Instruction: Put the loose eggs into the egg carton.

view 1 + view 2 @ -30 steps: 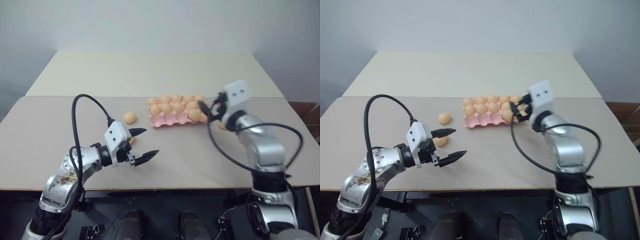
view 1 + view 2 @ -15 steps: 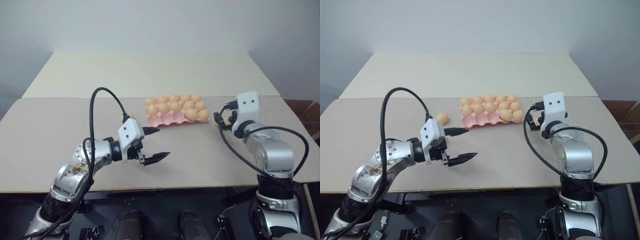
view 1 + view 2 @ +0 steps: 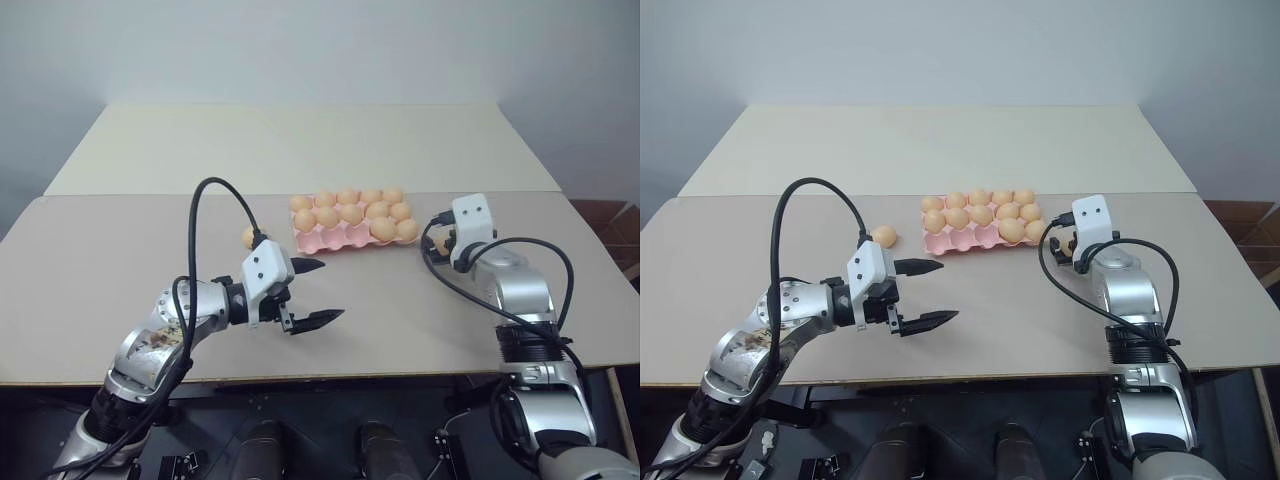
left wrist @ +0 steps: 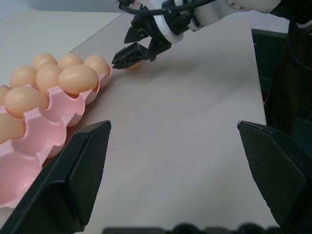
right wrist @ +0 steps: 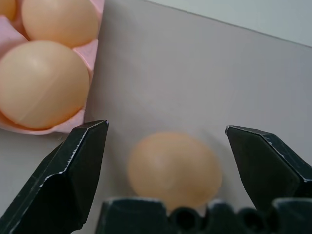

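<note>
Here the egg carton sits mid-table, a loose egg just beside its right end. The right gripper, fingers spread, straddles that egg; best to centre, then squeeze gently. The left gripper hangs open.

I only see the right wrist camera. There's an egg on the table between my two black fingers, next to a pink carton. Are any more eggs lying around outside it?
Observer: Yes. Another loose egg lies on the table, off the egg carton's left end.
Operator: Where's my other claw?
Observer: The left claw is open and holds nothing, over the table in front of the carton.
Operator: Is there room in the carton?
Observer: Yes. Its front row has empty cups at the left end.
</note>
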You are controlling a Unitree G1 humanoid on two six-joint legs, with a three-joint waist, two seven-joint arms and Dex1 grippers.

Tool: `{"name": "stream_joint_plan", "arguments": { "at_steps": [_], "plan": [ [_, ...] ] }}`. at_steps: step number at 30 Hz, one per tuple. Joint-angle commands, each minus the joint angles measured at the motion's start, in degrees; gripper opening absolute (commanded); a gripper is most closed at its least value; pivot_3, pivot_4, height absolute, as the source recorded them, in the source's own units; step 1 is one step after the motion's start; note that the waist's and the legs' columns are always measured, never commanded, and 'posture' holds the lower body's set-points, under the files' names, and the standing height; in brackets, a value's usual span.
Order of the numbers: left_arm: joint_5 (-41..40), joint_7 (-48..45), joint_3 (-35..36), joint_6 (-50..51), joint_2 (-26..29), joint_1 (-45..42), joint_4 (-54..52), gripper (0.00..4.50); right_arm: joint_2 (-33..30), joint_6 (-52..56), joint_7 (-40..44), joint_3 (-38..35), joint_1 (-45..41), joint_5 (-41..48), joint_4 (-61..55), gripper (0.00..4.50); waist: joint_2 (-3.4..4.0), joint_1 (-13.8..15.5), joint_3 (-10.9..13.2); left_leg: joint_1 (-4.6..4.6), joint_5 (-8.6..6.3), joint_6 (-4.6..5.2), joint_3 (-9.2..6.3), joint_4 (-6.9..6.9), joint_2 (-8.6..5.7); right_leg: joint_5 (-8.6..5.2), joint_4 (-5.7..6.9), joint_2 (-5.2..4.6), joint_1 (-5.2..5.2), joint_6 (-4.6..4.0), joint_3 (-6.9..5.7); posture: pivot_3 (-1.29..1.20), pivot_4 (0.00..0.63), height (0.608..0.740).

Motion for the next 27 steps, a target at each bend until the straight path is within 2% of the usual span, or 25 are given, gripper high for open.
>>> {"name": "stream_joint_plan", "arguments": {
  "at_steps": [1,3,6,10,15,19,21,23,27],
  "plan": [
    [0.0,0.0,0.7,-0.8,0.2,-0.4,-1.4,4.5,0.3,-1.9,-1.8,-1.6,-2.3,-0.5,1.6,4.49,0.0,0.0,0.0,0.0,0.0,0.0,0.0,0.0,0.0,0.0,0.0,0.0,0.0,0.0,0.0,0.0,0.15,0.74],
    [0.1,0.1,0.8,-0.8,0.2,-0.3,-1.4,4.5,0.6,-2.3,-2.3,-2.2,-2.6,-0.1,2.2,4.49,0.0,0.0,0.0,0.0,0.0,0.0,0.0,0.0,0.0,0.0,0.0,0.0,0.0,0.0,0.0,0.0,0.15,0.74],
    [0.2,0.2,0.9,-0.9,0.2,-0.2,-1.3,4.5,0.7,-2.3,-2.5,-2.4,-2.7,0.0,2.4,3.94,0.0,0.0,0.0,0.0,0.0,0.0,0.0,0.0,0.01,0.0,0.0,0.0,0.0,0.0,0.0,0.0,0.15,0.74],
    [0.3,0.1,1.2,-1.1,0.4,0.0,-1.2,4.5,0.5,-1.8,-2.2,-2.6,-2.4,0.1,1.4,2.74,0.0,0.0,0.0,0.0,0.0,0.0,0.0,0.0,0.0,0.0,0.0,0.0,0.0,0.0,0.0,0.0,0.15,0.74],
    [-0.1,0.8,2.9,-0.7,1.1,1.7,-2.0,4.5,-0.1,0.4,-1.0,-2.7,-0.4,0.9,-5.2,2.68,0.0,-0.1,0.0,0.0,0.0,0.0,-0.01,0.0,0.01,0.0,0.01,0.0,-0.01,0.0,0.0,0.0,0.15,0.74],
    [-1.9,1.8,7.2,1.0,2.8,5.4,-4.6,4.5,-1.4,5.8,1.1,-2.0,3.6,2.3,-24.4,2.68,0.01,0.0,0.0,-0.1,0.0,0.0,-0.04,-0.03,0.01,0.0,0.02,-0.02,-0.13,0.0,0.0,0.0,0.15,0.74],
    [-2.7,2.1,9.1,1.5,3.8,7.5,-5.7,4.5,0.6,10.1,1.8,-1.9,4.5,4.9,-33.3,2.68,0.01,-0.2,0.0,-0.18,0.0,0.0,-0.04,-0.03,0.02,0.0,0.07,-0.02,-0.26,0.0,0.04,0.0,0.15,0.74],
    [-2.7,2.2,10.0,1.8,4.5,8.8,-5.9,4.5,3.3,12.2,1.8,0.1,5.0,6.2,-37.5,2.68,0.01,-0.5,0.0,-0.17,0.0,0.0,-0.17,-0.04,0.06,0.0,0.22,0.0,-0.38,0.0,0.12,0.0,0.15,0.74],
    [-1.0,3.6,9.8,1.4,5.1,9.1,-4.6,4.5,10.0,10.4,-0.1,5.7,4.2,5.4,-35.5,2.68,0.0,-0.5,0.0,0.01,0.03,-0.04,-0.1,-0.03,0.06,0.02,0.25,0.06,-0.19,-0.04,0.04,0.0,0.15,0.74]
  ]
}}
